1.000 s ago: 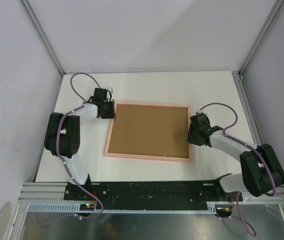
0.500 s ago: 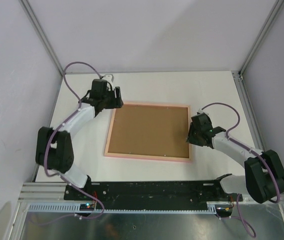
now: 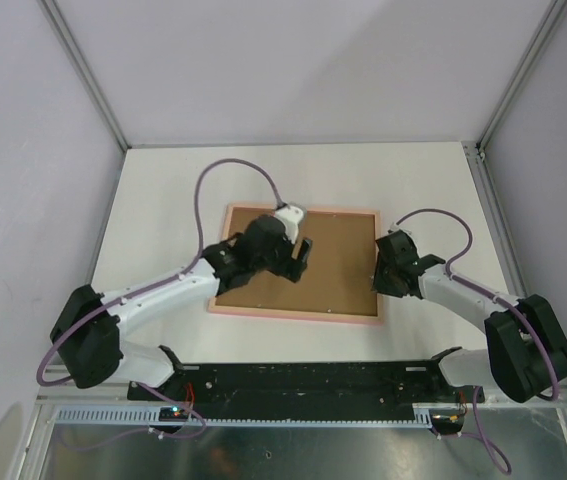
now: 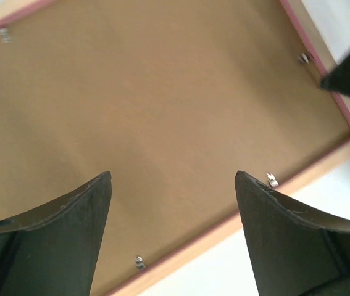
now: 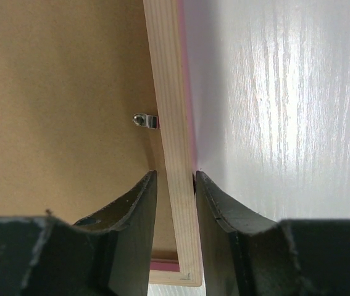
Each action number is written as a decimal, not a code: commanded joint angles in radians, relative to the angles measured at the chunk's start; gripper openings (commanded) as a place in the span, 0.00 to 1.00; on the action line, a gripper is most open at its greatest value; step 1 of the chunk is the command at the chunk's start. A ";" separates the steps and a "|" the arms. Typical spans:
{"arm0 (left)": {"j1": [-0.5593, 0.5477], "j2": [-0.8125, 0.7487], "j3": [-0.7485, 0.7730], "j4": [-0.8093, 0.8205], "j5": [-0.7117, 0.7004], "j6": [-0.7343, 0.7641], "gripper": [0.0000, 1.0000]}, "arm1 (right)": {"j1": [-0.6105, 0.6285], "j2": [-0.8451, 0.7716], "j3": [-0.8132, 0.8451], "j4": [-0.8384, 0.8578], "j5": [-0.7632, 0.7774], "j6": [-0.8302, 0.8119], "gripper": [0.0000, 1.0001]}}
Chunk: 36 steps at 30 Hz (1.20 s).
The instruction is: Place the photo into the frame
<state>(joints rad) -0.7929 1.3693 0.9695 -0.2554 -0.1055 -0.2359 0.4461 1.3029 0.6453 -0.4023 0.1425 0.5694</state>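
Observation:
The pale pink frame lies face down in the middle of the table, a brown backing board filling its opening. The photo is hidden. My left gripper hovers over the left half of the board, open with nothing between its fingers; in its wrist view the gripper looks down on the board and the frame's rail. My right gripper sits at the frame's right rail. In the right wrist view the gripper is shut on that wooden rail.
Small metal clips stick out from the frame's inner edge over the board. White tabletop surrounds the frame, with grey walls and aluminium posts at the sides. The black arm-base rail runs along the near edge.
My left arm has swung from the frame's far-left corner to above the backing board, and its jaws have opened wide. The right gripper has stayed on the right rail.

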 commanded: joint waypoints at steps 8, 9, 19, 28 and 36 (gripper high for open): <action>-0.349 -0.033 -0.065 0.078 -0.175 0.096 0.87 | 0.016 0.019 -0.006 -0.019 0.025 0.020 0.24; -0.379 -0.020 -0.069 0.086 -0.187 0.109 0.87 | 0.017 0.021 -0.006 -0.016 0.022 0.020 0.21; -0.649 0.139 -0.085 0.210 -0.407 0.276 0.98 | 0.012 -0.037 0.128 -0.147 0.032 0.004 0.00; -0.787 0.313 -0.093 0.435 -0.642 0.495 1.00 | 0.002 -0.056 0.289 -0.288 0.031 -0.026 0.00; -0.778 0.431 -0.127 0.648 -0.831 0.630 0.98 | -0.012 -0.081 0.321 -0.332 -0.016 -0.026 0.00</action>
<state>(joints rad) -1.5852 1.7756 0.8650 0.2150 -0.7895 0.2943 0.4435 1.2736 0.9001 -0.7261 0.1562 0.5373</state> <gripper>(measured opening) 0.990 0.215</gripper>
